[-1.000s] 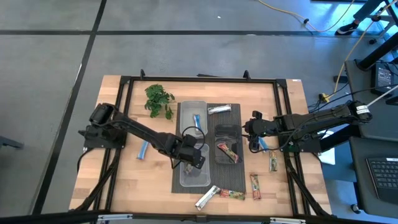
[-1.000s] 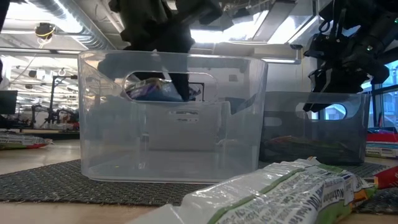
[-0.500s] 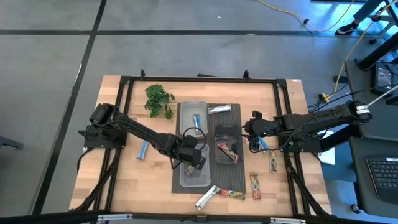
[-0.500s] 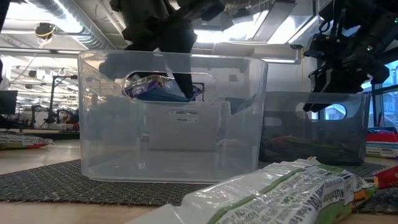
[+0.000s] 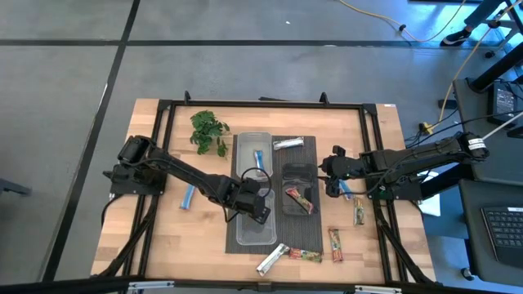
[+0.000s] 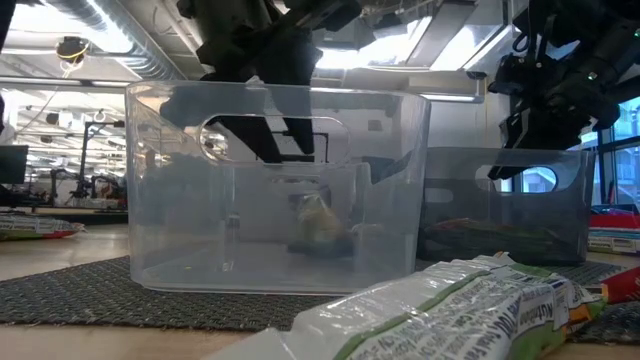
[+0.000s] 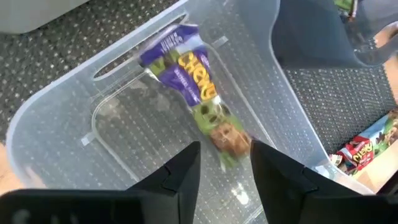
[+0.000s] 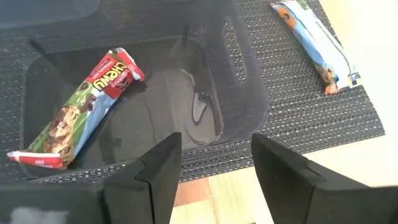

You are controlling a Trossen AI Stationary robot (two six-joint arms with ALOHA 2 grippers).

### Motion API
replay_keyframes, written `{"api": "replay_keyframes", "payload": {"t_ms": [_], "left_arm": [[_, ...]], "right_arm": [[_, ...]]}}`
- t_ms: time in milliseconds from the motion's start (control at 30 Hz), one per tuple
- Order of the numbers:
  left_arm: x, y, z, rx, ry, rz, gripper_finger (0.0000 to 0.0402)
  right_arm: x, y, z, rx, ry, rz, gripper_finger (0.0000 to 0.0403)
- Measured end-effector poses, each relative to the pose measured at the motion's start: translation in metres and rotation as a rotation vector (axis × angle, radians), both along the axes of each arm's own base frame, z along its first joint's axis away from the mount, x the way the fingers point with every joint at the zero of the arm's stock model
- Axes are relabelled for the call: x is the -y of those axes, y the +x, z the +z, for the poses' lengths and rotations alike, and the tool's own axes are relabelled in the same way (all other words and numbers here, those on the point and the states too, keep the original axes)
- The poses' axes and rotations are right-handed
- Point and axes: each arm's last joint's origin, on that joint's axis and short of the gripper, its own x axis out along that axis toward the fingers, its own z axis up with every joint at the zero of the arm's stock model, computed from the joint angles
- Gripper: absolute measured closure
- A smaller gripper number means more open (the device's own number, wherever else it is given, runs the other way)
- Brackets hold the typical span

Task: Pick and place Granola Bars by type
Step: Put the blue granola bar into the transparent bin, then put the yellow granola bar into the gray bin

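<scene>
My left gripper (image 7: 224, 155) hangs open over the nearer clear tub (image 5: 253, 233). Below it a purple-blue granola bar (image 7: 193, 87) lies loose inside the tub, blurred in the low view (image 6: 320, 222) near the tub floor. Another blue bar (image 5: 259, 157) lies in the farther clear tub. My right gripper (image 8: 214, 149) stands open and empty above the right rim of the dark tub (image 8: 249, 93), where a red granola bar (image 8: 81, 106) lies on the bottom.
All three tubs stand on a dark woven mat (image 5: 315, 237). Loose bars lie around: a blue one on the wood at left (image 5: 188, 196), a silver one (image 5: 288, 144) at the mat's far edge, several at the near edge (image 5: 271, 260) and right (image 5: 359, 211). A green sprig (image 5: 208, 131) lies far left.
My left gripper has opened and let go of the purple-blue bar. The bar has dropped from the height of the tub's handle cut-out down toward the floor of the nearer clear tub. Both arms have stayed in place.
</scene>
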Motion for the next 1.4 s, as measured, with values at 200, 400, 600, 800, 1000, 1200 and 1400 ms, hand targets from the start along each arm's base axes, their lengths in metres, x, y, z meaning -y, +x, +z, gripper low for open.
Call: {"api": "replay_keyframes", "payload": {"t_ms": [200, 400, 600, 800, 1000, 1200, 1400], "left_arm": [[-0.002, 0.000, 0.013, 0.072, 0.090, -0.058, 0.0253], [-0.013, -0.019, 0.049, 0.119, 0.345, -0.146, 0.0257], [-0.023, -0.031, 0.071, 0.070, 0.732, -0.345, 0.0256], [-0.023, -0.034, 0.075, -0.010, 0.910, -0.536, 0.0255], [-0.015, -0.035, 0.063, 0.025, 0.898, -0.514, 0.0255], [-0.016, -0.053, 0.044, 0.149, 0.856, -0.470, 0.0255], [-0.017, -0.077, 0.039, 0.281, 0.761, -0.473, 0.0257]], "right_arm": [[0.000, 0.000, 0.000, 0.001, -0.009, 0.011, 0.0205], [-0.001, 0.004, 0.017, 0.010, -0.004, 0.006, 0.0205], [0.001, 0.007, 0.063, 0.038, 0.036, -0.158, 0.0205], [0.005, -0.003, 0.089, 0.025, 0.063, -0.396, 0.0205], [0.006, -0.003, 0.088, 0.010, 0.064, -0.422, 0.0205], [0.005, 0.003, 0.080, -0.046, 0.030, -0.429, 0.0205], [0.004, 0.012, 0.071, -0.101, 0.012, -0.429, 0.0205]]}}
